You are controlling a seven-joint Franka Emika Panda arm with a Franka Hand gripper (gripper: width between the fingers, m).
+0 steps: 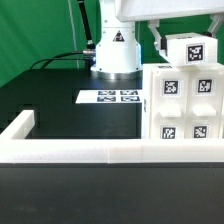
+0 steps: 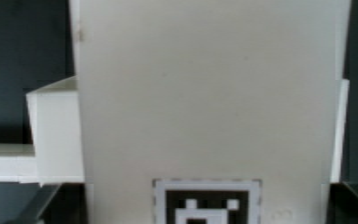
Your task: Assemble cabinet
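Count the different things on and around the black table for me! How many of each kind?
Cabinet: 1
Marker board: 1
Robot arm: 1
White rim: 1
Total: 4

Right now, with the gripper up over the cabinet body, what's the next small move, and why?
Probably a short, slow descent. In the exterior view the tagged white block at the gripper sits just above the cabinet body; contact cannot be told. The wrist view is filled by a white panel, finger tips either side, so the block is most likely held: go gently.
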